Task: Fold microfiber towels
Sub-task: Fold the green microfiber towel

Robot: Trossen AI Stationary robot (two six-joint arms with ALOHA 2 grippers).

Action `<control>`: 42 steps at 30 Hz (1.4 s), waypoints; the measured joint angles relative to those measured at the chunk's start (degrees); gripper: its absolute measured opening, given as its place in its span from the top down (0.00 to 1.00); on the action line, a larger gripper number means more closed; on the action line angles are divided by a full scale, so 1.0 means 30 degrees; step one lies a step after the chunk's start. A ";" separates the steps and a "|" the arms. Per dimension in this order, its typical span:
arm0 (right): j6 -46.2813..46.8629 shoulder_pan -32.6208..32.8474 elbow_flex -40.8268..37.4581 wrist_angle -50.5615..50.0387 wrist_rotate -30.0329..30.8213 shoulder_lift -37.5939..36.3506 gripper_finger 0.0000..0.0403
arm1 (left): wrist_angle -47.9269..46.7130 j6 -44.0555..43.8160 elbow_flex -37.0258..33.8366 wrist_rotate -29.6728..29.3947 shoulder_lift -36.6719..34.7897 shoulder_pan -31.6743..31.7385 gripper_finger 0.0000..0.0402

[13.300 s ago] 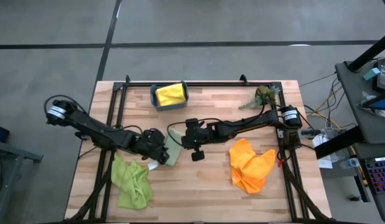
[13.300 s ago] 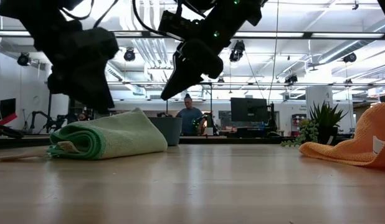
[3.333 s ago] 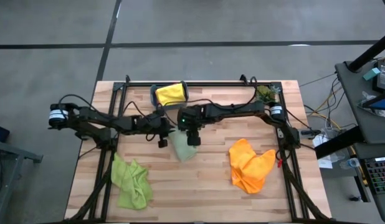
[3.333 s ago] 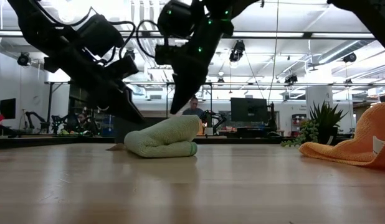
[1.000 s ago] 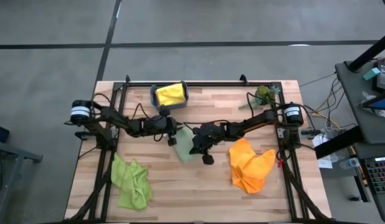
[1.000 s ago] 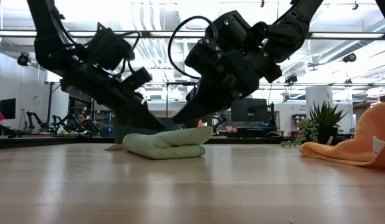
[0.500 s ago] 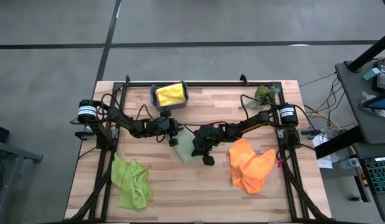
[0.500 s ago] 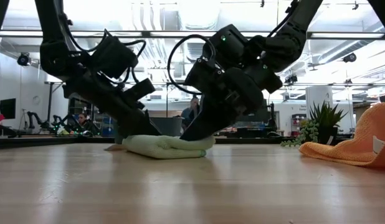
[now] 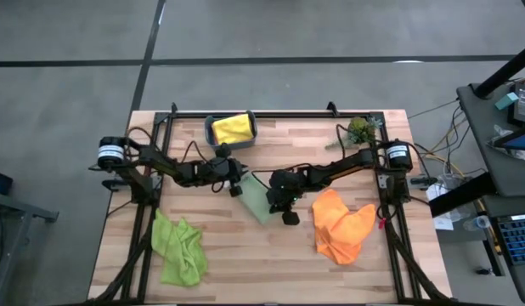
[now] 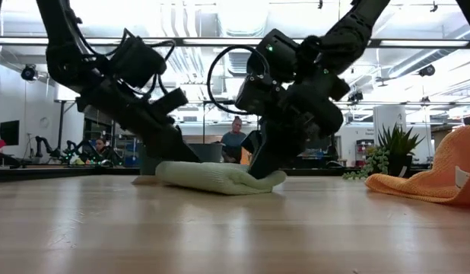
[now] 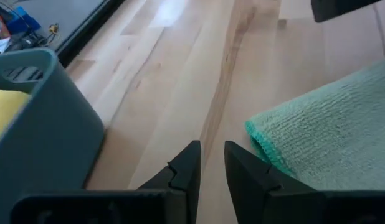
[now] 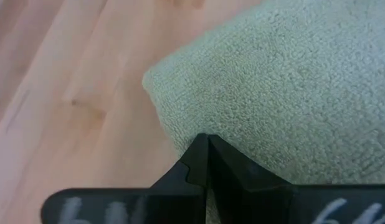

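A folded pale sage green towel (image 9: 259, 204) lies flat on the wooden table near its middle. My right gripper (image 9: 278, 201) is shut, and its tips rest on the towel's right end (image 10: 267, 180). My left gripper (image 9: 237, 188) stands at the towel's far left corner (image 11: 258, 134), its fingers a narrow gap apart with only bare wood between them. A yellow towel (image 9: 232, 128) lies in a teal bin. A lime green towel (image 9: 179, 247) and an orange towel (image 9: 341, 224) lie crumpled on the table. My left gripper has one finger (image 11: 245, 171) close beside the towel's hemmed corner, and I cannot tell whether it touches. My right gripper presses its shut fingertips (image 12: 205, 149) down on the top of the folded towel (image 12: 242, 99) near its rounded fold edge. It slants down from the table's right side, and the towel lies flat under it.
The teal bin (image 9: 213, 136) stands at the far edge, left of centre. A green plant sprig (image 9: 358, 131) lies at the far right. Black frame rails (image 9: 152, 170) run along the left, right and far sides. Bare wood lies along the near edge between the lime and orange towels.
My right gripper has tipped more steeply down and pressed into the sage towel. The towel has gone from a thick roll to a low, longer shape. Its right end has slid toward the table's right while its left end has stayed by my left gripper.
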 joint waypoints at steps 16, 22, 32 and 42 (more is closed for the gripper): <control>-0.0864 0.0044 0.2086 -0.6053 0.1966 -0.1422 0.98 | -0.2881 -0.0193 -0.0404 0.4089 -0.3547 -0.0481 0.86; -0.0853 0.0044 0.1946 -0.5900 0.2540 -0.1392 0.98 | -0.0739 -0.0200 -0.0419 0.4072 -0.1342 -0.0452 0.86; -0.0832 0.0029 0.0919 -0.4385 0.2656 -0.1137 0.98 | 0.1307 -0.0214 0.0372 0.2247 0.2276 -0.0452 0.86; -0.0899 0.0000 0.0738 -0.4284 0.3283 -0.0879 0.98 | 0.0900 -0.0193 0.0711 0.1909 0.2273 -0.0430 0.86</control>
